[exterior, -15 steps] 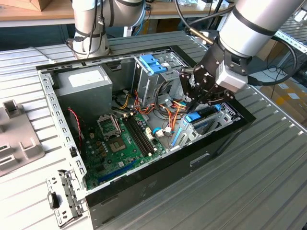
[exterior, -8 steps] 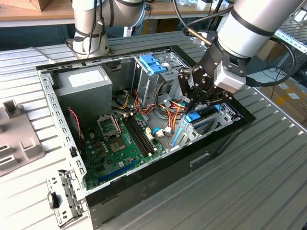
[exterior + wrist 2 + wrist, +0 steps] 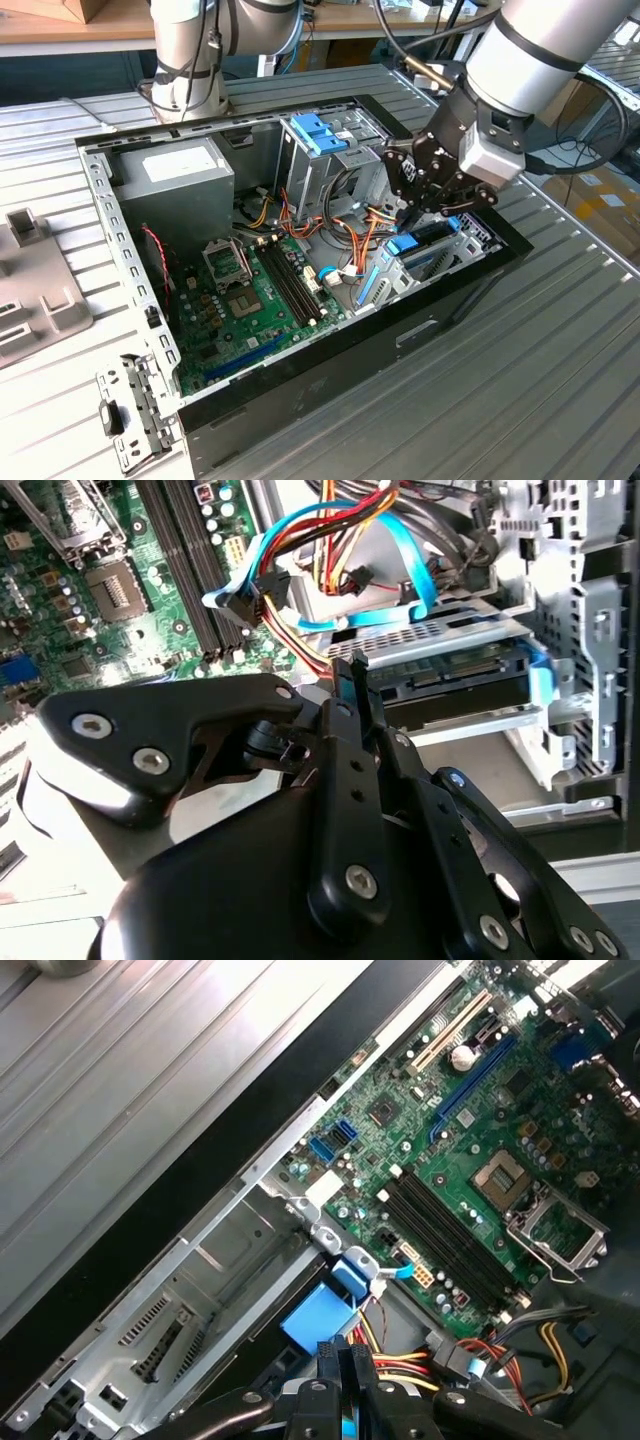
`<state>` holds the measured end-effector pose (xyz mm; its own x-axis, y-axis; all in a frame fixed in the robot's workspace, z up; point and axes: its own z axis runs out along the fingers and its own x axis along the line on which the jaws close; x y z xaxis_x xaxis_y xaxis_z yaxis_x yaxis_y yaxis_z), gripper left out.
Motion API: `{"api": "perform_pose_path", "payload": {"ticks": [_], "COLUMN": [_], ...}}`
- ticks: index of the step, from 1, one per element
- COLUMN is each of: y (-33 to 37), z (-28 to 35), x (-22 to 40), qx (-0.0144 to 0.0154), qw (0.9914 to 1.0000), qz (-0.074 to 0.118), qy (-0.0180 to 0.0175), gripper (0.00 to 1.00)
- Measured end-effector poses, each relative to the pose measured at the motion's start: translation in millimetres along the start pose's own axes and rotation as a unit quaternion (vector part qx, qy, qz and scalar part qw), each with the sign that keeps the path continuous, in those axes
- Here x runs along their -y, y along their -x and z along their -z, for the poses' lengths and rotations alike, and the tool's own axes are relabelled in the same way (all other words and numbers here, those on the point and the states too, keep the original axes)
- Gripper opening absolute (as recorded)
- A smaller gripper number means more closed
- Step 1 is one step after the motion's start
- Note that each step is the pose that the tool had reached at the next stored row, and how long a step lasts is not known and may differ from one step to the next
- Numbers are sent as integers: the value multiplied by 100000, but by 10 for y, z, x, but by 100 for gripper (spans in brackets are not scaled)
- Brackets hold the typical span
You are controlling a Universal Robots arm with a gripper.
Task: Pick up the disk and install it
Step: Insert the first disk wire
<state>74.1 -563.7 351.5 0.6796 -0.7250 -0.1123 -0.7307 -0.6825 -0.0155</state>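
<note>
Second wrist view: my claw (image 3: pixel 352 685) pinched nearly closed, just beside the disk (image 3: pixel 455 680), already seated in its bay.

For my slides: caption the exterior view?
Black gripper lowered into open computer case beside blue-railed grey disk, above green motherboard.

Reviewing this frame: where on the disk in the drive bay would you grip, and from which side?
Probably the exposed connector-end edge of the disk, pinched across its thickness, coming from the open side of the bay, where the gripper is. The disk stands on edge with sheet metal on either side, so its broad faces look blocked; cables crowd that approach.
</note>
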Motion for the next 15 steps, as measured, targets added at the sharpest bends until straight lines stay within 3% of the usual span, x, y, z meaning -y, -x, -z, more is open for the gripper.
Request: {"api": "perform_pose_path", "payload": {"ticks": [15], "y": [-177], "z": [17], "x": [179], "qx": [279], "qw": [99993], "qz": [-1119], "qy": [197], "gripper": [16]}}
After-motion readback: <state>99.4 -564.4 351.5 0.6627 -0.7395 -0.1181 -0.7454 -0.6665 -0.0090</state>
